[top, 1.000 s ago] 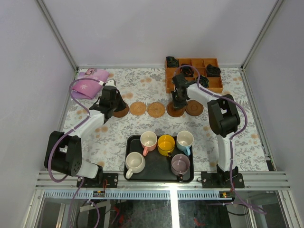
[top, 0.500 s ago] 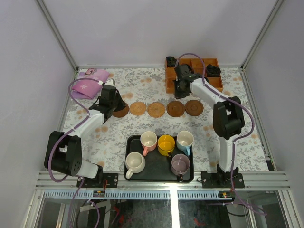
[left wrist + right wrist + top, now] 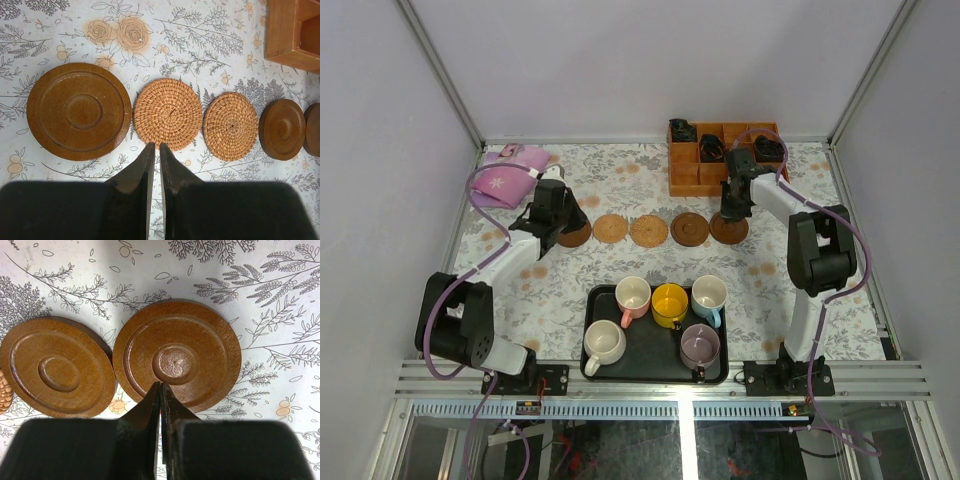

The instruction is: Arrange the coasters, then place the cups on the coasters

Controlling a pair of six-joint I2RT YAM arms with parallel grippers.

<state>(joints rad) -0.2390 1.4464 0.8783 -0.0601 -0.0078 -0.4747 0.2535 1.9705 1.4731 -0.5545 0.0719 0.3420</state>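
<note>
The five coasters [image 3: 648,230] are lying in a row across the middle of the table, running from nine o'clock to three o'clock. The five cups [image 3: 670,300] are all sitting in the black tray [image 3: 655,378] down at six o'clock.

The right gripper [image 3: 161,385] is hovering at the three o'clock end. Its fingers are pressed together, gripping nothing, with the tips over the near edge of the last wooden coaster [image 3: 176,357]. Here's the worry: that disc and its neighbour [image 3: 59,373] are sitting so tight that I'm not able to tell whether they're touching or lapping. A downward poke from those closed tips is risking a shove of one disc into or onto the other. A cup landing on a lapped edge is going to be rocking.

Over at nine o'clock, the left gripper [image 3: 154,146] is all but closed, showing just a sliver of gap with nothing in it. It's hanging over the twelve o'clock edge of the wooden coaster at that end. The woven discs next to it are looking light, so a graze there is likely to be sliding the spacing out.

And the tray is looking crowded. Cups are standing close together with handles pointing different ways, so fingers going in for one are risking clipping the next.
</note>
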